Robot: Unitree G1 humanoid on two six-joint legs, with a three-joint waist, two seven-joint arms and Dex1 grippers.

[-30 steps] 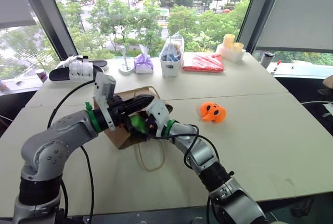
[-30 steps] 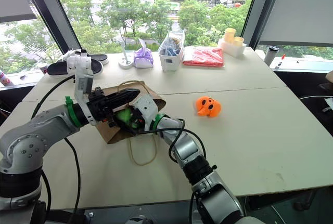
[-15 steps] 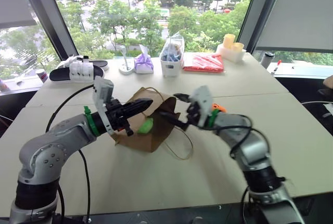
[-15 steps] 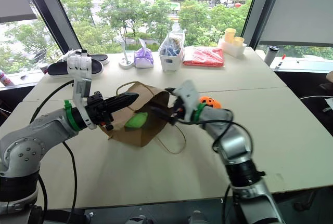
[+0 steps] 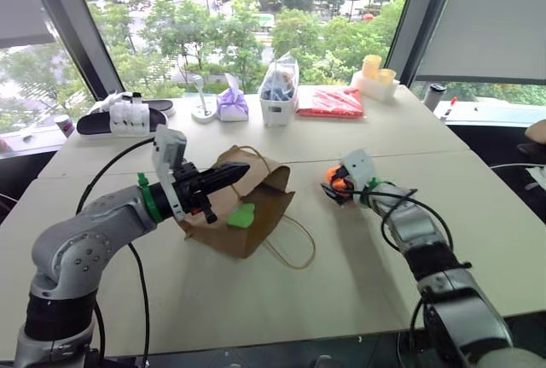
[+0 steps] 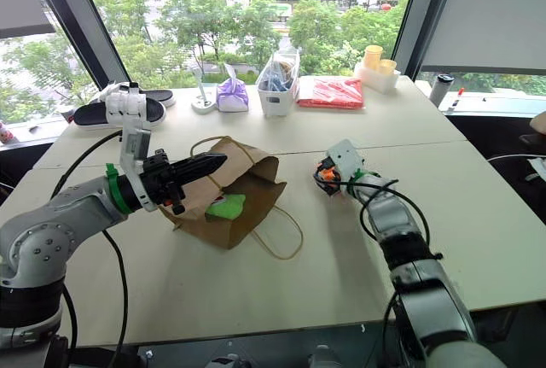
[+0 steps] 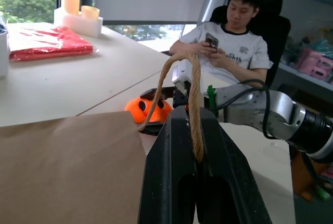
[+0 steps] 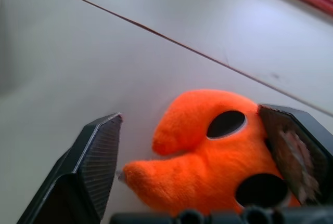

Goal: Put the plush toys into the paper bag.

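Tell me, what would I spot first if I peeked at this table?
Probably the bright orange plush toy on the pale table, sitting between the right gripper's open jaws. Next, the brown paper bag lying mid-table with a lime-green toy in its mouth, while the left gripper pinches its string handle.

A pale beige counter (image 5: pixel 256 300) stands before tall windows (image 5: pixel 256 9) with dark slanted frames, daylight and green trees outside. A grey blind (image 5: pixel 486 18) covers the pane at right. In the left wrist view, a person (image 7: pixel 229 42) sits in a black chair (image 7: pixel 270 26) beside shelving.
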